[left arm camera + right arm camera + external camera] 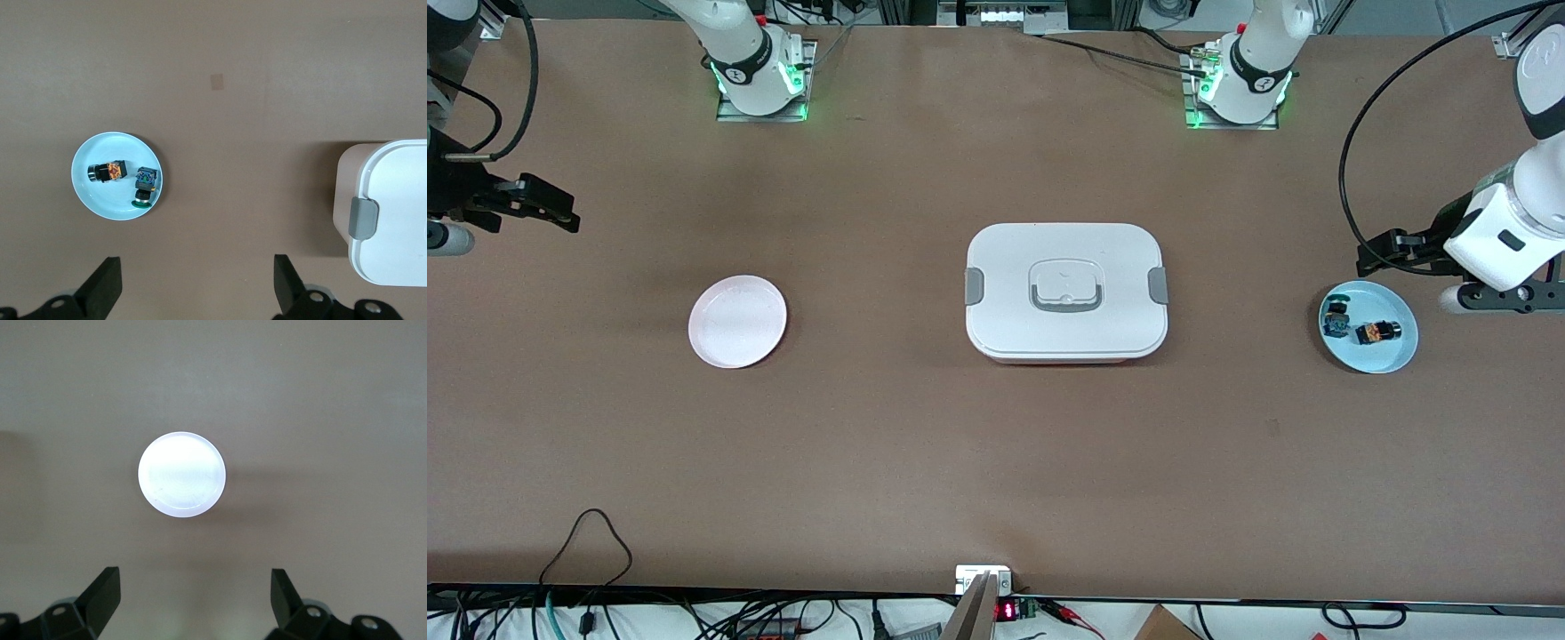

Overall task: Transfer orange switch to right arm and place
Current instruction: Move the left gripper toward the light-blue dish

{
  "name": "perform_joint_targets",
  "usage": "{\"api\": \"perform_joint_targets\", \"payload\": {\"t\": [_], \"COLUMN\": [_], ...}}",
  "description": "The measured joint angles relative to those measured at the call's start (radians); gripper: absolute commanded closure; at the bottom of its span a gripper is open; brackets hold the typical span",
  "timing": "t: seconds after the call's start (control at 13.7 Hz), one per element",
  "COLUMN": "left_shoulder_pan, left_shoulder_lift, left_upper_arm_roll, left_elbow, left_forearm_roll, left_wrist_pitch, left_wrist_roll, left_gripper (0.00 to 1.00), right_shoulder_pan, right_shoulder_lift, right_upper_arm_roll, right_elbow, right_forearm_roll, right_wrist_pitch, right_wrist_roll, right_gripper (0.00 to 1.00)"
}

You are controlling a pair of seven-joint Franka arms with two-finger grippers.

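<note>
Boxy orange switch (pixel 109 171) on glossy round blue plate (pixel 90 197) (beside another switch (pixel 145 185))

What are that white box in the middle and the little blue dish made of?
The white box looks like matte moulded plastic: rounded corners, grey clips and handle. The blue dish looks like smooth plastic or glazed ceramic; its even sheen leaves that open.

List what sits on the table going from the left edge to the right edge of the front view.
Round pale pink plate → white rectangular lidded lunch box with grey latches → round light blue plate, holding the green-topped switch, then the orange switch.
</note>
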Motion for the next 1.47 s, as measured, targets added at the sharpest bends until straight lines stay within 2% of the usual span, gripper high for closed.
{"api": "perform_joint_targets", "payload": {"t": [0.15, 0.59, 1.17, 1.47], "left_shoulder_pan": [-0.001, 0.000, 0.003, 0.032], "left_shoulder_lift": [0.000, 0.000, 0.001, 0.030], "left_upper_arm_roll": [0.000, 0.000, 0.001, 0.005], "left_elbow": [0.000, 0.000, 0.000, 0.000], "left_forearm_roll": [0.000, 0.000, -0.008, -0.098], "left_wrist_pitch": [0.000, 0.000, -0.015, -0.032], "left_wrist_roll": [0.000, 0.000, -0.003, -0.005], "left_gripper": [0.00, 0.00, 0.00, 0.00], "right_shoulder_pan": [0.007, 0.001, 0.001, 0.001], "right_shoulder_lift": [-0.017, -0.122, -0.126, -0.126], "right_upper_arm_roll": [0.001, -0.010, -0.010, -0.010], "right_elbow": [-0.016, -0.177, -0.185, -0.185], "right_forearm_roll": [0.000, -0.001, -0.002, -0.002], "right_wrist_pitch": [0.002, 0.080, 0.090, 0.090], "right_wrist_roll": [0.000, 0.000, 0.000, 0.000], "right_gripper": [0.00, 0.00, 0.00, 0.00]}}
